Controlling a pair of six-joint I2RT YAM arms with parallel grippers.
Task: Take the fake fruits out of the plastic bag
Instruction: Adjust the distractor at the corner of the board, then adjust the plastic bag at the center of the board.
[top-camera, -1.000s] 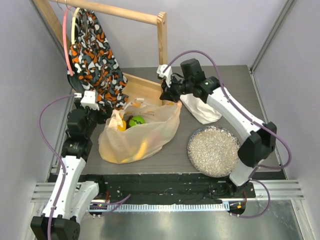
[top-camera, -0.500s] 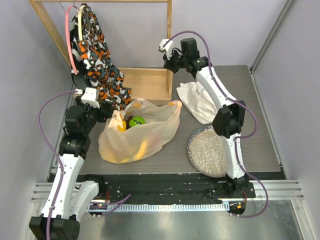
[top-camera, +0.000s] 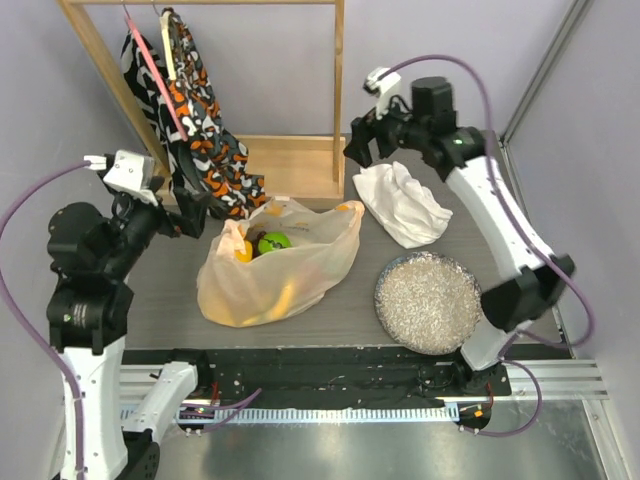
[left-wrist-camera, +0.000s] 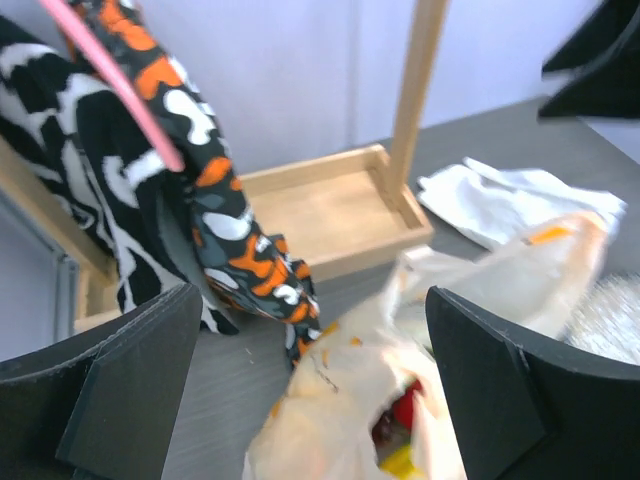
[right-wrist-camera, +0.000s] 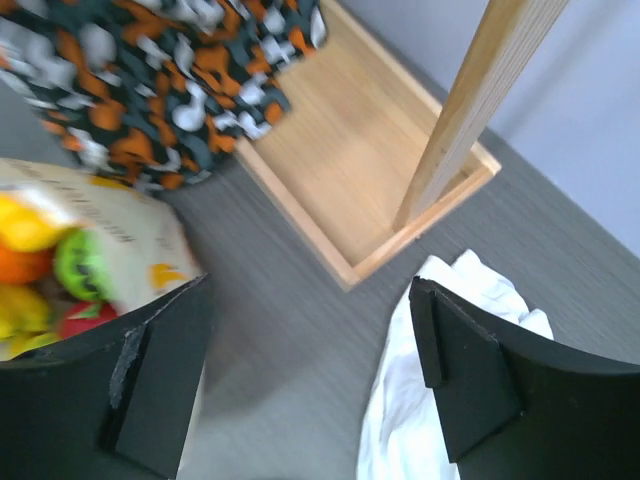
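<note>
The plastic bag (top-camera: 290, 275) lies crumpled in the middle of the table, pale peach and translucent, its mouth facing the back. Fake fruits show in the mouth: a green lime (top-camera: 274, 242) and a yellow-orange round (top-camera: 241, 250). My left gripper (top-camera: 192, 212) hovers open, left of the bag's mouth; in the left wrist view the bag (left-wrist-camera: 350, 420) lies blurred below its jaws (left-wrist-camera: 310, 400), with a red fruit (left-wrist-camera: 400, 415) inside. My right gripper (top-camera: 370, 148) is open and empty, raised behind the bag. The right wrist view shows the bag (right-wrist-camera: 110, 235), the lime (right-wrist-camera: 82, 265) and the right gripper (right-wrist-camera: 310, 370) over bare table.
A wooden rack with a tray base (top-camera: 290, 165) stands at the back, with orange-black-white patterned fabric (top-camera: 205, 140) hanging from it. A white cloth (top-camera: 405, 205) lies right of the bag. A round plate of grains (top-camera: 428, 302) sits at the front right.
My right gripper was shut at the bag's back edge; it has risen, moved right and opened. The left arm has lifted and swung left. The bag has not moved.
</note>
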